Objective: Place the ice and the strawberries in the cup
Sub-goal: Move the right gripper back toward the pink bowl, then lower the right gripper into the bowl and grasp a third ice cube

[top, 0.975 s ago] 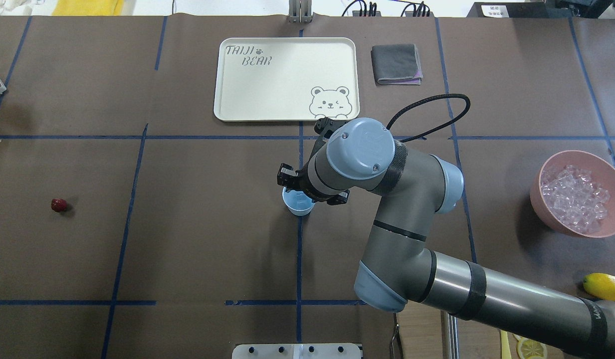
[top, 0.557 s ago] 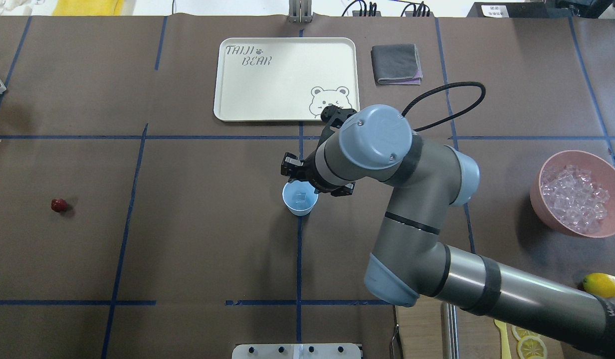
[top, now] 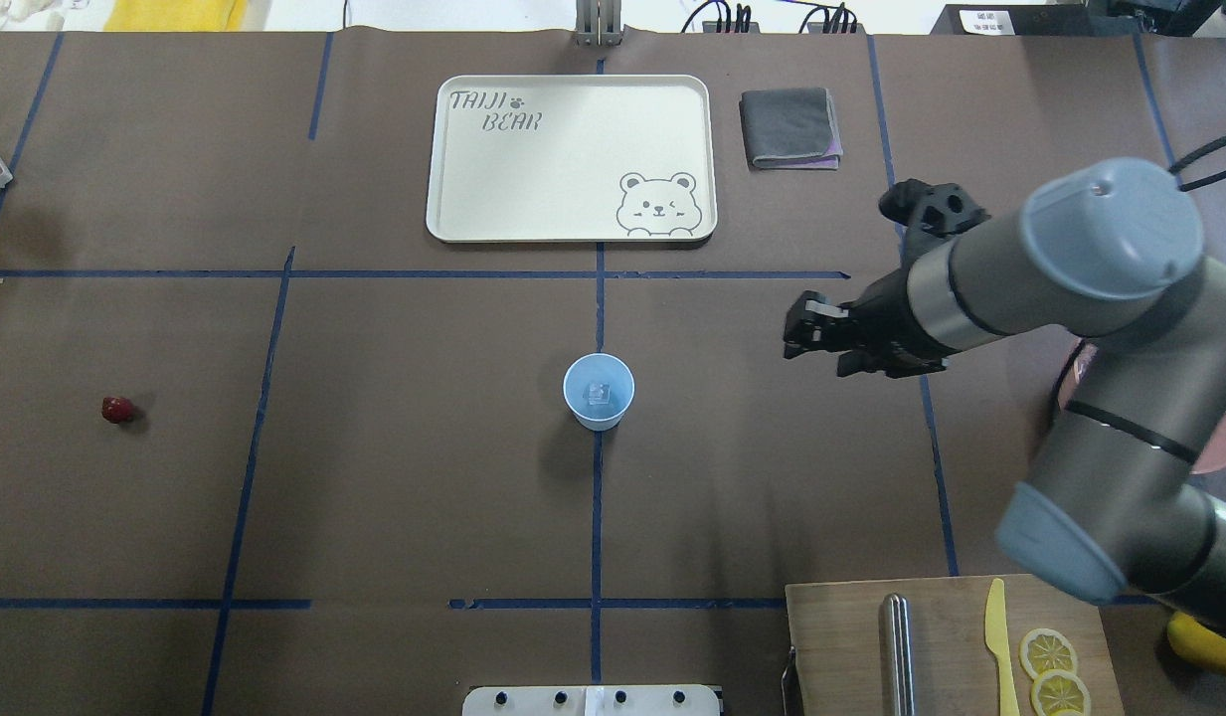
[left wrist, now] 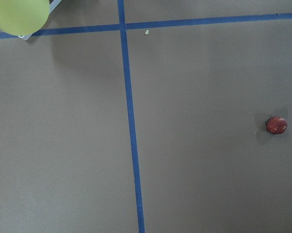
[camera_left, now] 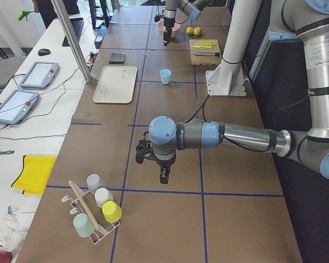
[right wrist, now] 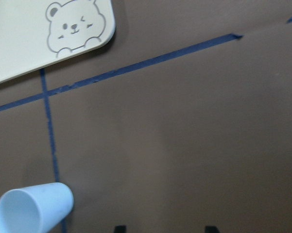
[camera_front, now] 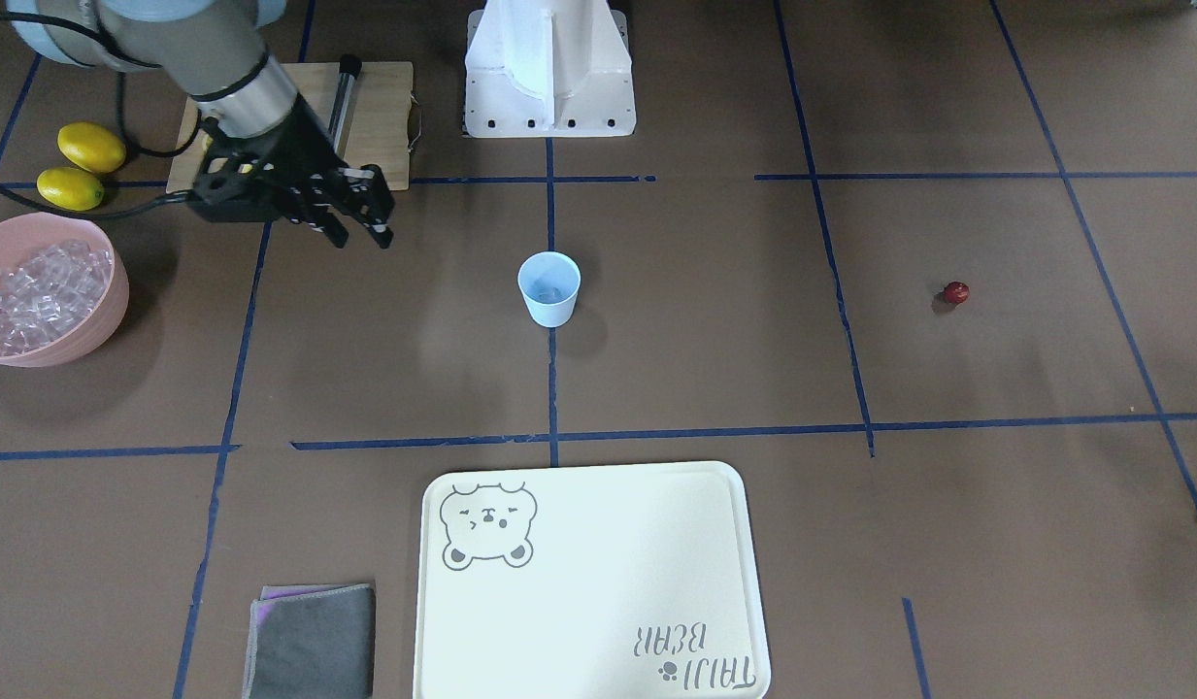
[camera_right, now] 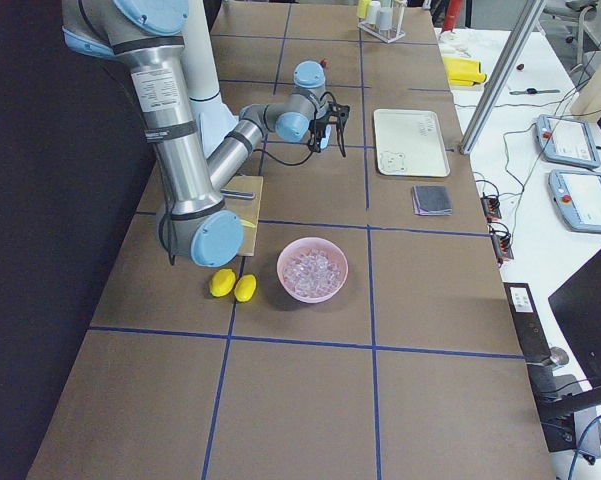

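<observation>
Presently the right gripper (top: 797, 328) hangs above the table (top: 394, 507) well to the right of the cup (top: 599, 391), jaws apart and empty. Cup stands upright at table centre, one ice cube (top: 600, 394) inside. Strawberry (top: 117, 409) lies on the table far to the left. Left gripper (camera_left: 162, 178): open or closed state cannot be told

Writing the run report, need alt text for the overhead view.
A cup at the table's centre holds one ice cube. The right tool, open and empty, hangs off to its right. A strawberry lies far left, and a tray sits beyond the cup.
</observation>
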Controlling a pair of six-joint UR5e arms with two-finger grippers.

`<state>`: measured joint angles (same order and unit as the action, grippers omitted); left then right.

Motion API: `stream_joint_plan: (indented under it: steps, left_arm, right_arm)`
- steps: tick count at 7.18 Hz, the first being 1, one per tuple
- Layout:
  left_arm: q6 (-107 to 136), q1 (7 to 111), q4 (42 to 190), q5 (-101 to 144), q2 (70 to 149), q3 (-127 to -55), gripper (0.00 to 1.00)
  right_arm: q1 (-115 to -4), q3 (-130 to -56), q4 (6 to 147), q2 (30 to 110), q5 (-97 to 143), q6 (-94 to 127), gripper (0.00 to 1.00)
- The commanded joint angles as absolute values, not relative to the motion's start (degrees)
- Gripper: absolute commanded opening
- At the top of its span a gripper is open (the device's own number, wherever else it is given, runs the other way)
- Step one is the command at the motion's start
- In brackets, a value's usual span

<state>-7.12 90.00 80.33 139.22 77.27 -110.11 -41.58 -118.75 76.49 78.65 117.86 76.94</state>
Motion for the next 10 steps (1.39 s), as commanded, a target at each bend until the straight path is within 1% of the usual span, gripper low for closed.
stream_joint_plan:
  steps: [1, 3, 5, 6, 7, 9, 10]
  left_arm:
    - [-7.12, 90.0, 80.33, 139.22, 77.17, -110.04, 1.0]
    - [-7.12, 90.0, 80.33, 139.22, 77.26, -110.13, 1.0]
    - [-7.03, 90.0, 80.33, 139.31, 77.26, -110.13, 1.0]
    - [-7.12, 90.0, 80.33, 139.31, 77.26, -110.13, 1.0]
    - [-7.03, 90.0, 80.33, 139.31, 77.26, -110.13, 1.0]
    - [-7.03, 90.0, 80.42, 139.31, 77.34, -110.21, 1.0]
    - [-7.03, 90.0, 80.33, 139.31, 77.34, -110.3, 1.0]
  right_arm:
    - [-52.15, -120.94, 76.11, 91.7, 123.9, 53.74, 0.63]
    - [-59.38, -118.76, 76.29, 97.8, 124.36, 33.58, 0.65]
    - [-62.74, -113.84, 76.2, 99.14, 123.93, 20.27, 0.72]
    - [-62.75, -112.43, 76.2, 98.62, 123.84, 18.56, 0.75]
    - [-62.67, -111.54, 75.33, 98.44, 123.84, 18.46, 0.75]
    - [-62.58, -104.19, 65.89, 97.65, 124.01, 19.15, 0.75]
    - [-62.58, -103.11, 64.44, 97.73, 124.19, 19.25, 0.75]
